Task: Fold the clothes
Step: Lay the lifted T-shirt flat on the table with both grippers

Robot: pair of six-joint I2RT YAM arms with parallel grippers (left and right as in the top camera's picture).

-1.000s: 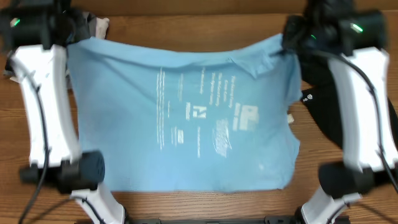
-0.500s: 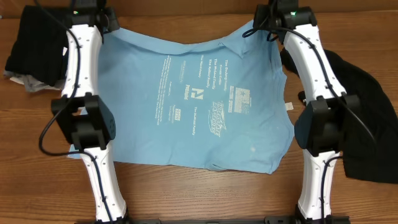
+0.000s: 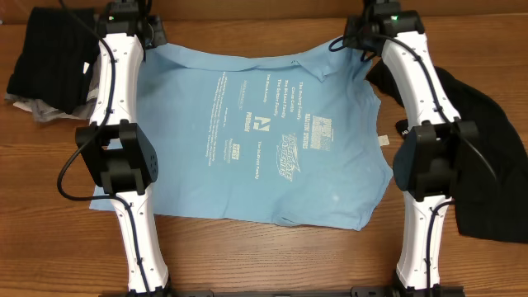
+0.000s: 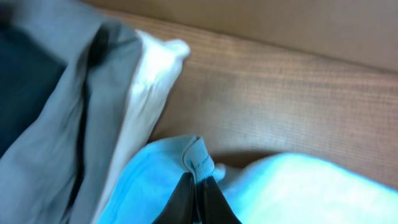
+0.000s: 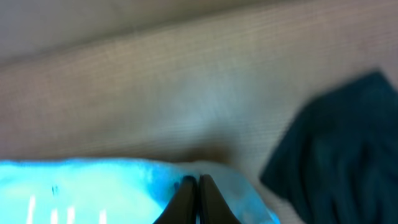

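Blue T-shirt is pinched at its far corners by left gripper and right gripper, probably for spreading flat.

1. A light blue T-shirt is spread out with its far edge held off the table and its print side up. Its pale lettering runs sideways across the chest. The far edge dips between two bunched corners, and the near edge is slightly wrinkled.
2. A black garment lies crumpled just to the right of the T-shirt, touching its right edge. A small white round logo shows beside that edge.
3. A second dark garment sits heaped off the T-shirt's far left corner, with grey and white cloth showing from under it.
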